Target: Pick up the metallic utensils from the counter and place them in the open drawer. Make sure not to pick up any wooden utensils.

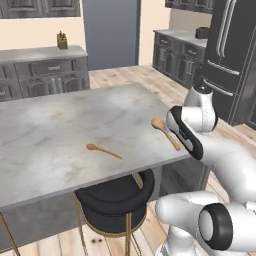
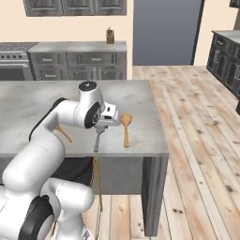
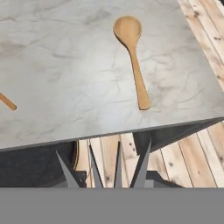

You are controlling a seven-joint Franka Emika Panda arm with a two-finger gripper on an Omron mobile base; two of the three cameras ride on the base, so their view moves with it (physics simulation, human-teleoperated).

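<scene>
The narrowly parted jaws grip the fork (image 2: 98,139) above the counter (image 2: 140,103).

No readable text or labels.

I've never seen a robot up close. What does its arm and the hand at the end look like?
The arm is made of smooth, rounded glossy white segments, joined by dark black rings and end caps, like thick tubes linked together. At its end sits a small pale grey and white gripper with slim dark fingers. I can't see any loose cables or markings.
</scene>
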